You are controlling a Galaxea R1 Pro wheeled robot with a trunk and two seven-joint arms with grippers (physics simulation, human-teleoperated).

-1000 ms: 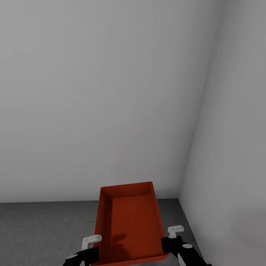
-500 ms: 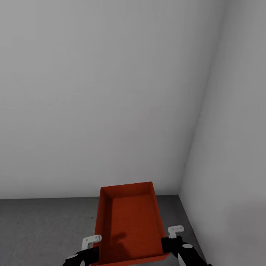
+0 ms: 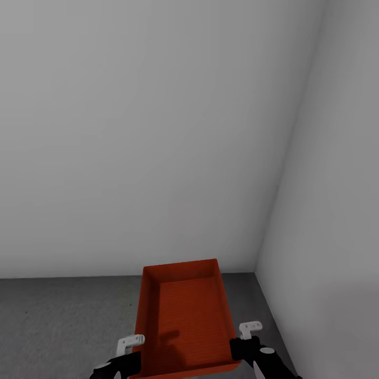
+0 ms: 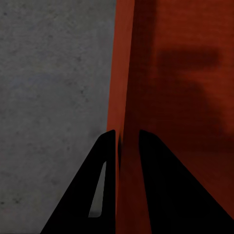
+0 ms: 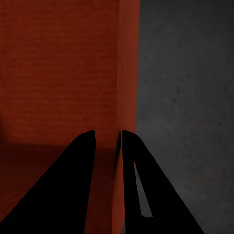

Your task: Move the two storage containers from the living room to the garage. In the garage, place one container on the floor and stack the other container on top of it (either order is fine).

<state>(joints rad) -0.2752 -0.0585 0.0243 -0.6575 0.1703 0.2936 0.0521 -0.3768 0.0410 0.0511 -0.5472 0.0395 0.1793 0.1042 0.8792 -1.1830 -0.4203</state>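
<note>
Orange-red storage container (image 3: pixel 185 321) carried between left end effector (image 4: pixel 127 141) and right end effector (image 5: pixel 108 141), each nearly closed, pinching a thin side wall. Below: garage floor (image 3: pixel 63 316). Risk: slip or tilt from narrow wall grips; corner wall (image 3: pixel 326 210) close ahead.

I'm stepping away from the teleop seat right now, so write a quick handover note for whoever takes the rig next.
Left gripper: shut on the left wall of the storage container.
Right gripper: shut on its right wall.
Container: orange-red, empty, held level between both arms above the grey floor, near a corner of pale grey walls.
Done: this container appears to have reached the garage.
Left: set it down on the floor, or on the other container, depending where that one is; it is out of view here.
</note>
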